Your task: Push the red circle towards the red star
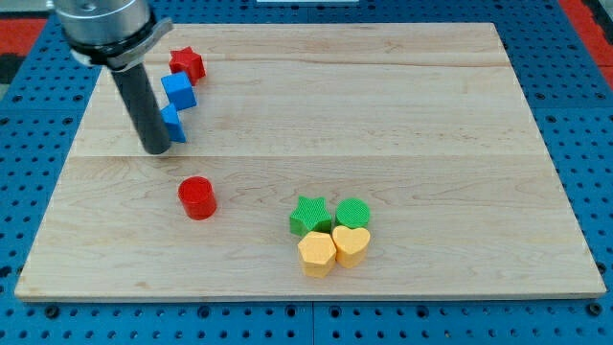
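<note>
The red circle [197,197] lies on the wooden board at the view's lower left. The red star [188,64] lies near the board's top left. My tip [155,149] rests on the board above and left of the red circle, apart from it, and well below the red star. Between them, a blue block [178,91] sits just below the star, and a second blue block [174,125] touches the right side of my rod and is partly hidden by it.
A cluster sits at the lower middle: a green star [309,216], a green circle [352,213], a yellow hexagon-like block [316,253] and a yellow heart [351,244]. The wooden board [383,115] lies on a blue perforated surface.
</note>
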Tool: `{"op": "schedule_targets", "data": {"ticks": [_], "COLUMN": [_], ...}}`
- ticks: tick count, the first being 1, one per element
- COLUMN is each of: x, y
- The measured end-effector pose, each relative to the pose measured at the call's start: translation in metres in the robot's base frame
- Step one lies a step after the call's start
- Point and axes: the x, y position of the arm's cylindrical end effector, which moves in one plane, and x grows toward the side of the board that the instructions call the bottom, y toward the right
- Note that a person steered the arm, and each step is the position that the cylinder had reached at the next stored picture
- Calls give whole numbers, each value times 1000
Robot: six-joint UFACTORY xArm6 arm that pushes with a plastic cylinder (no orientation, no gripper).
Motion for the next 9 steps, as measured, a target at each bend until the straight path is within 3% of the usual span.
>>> {"op": "schedule_targets", "data": {"ticks": [2, 3, 6, 9], "x": [63, 102, 102, 59], "y": [-12, 11, 78, 69]}}
